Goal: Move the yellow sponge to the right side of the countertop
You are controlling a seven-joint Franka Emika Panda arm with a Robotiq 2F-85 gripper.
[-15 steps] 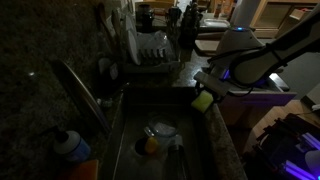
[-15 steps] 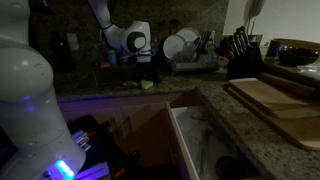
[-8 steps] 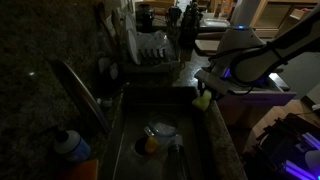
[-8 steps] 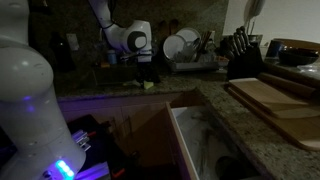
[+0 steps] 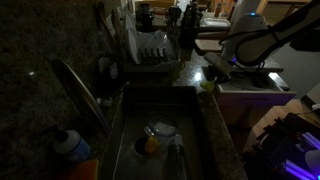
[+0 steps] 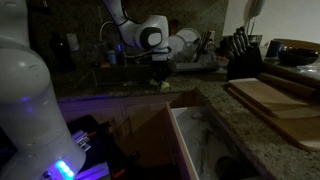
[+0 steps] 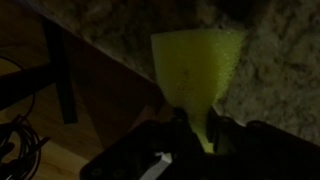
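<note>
The yellow sponge is pinched at its lower edge between my gripper's two dark fingers, over the front edge of the speckled countertop. The gripper is shut on it. In both exterior views the sponge shows as a small yellow-green patch under the gripper, at the countertop strip beside the sink. The room is dark, and I cannot tell whether the sponge touches the granite.
The sink holds dishes and a round orange object. A faucet and a blue-labelled bottle stand beside it. The dish rack is behind. A wooden cutting board, a knife block and an open drawer lie further along.
The jaws have closed on the sponge. The arm has carried it along the counter edge toward the dish rack.
</note>
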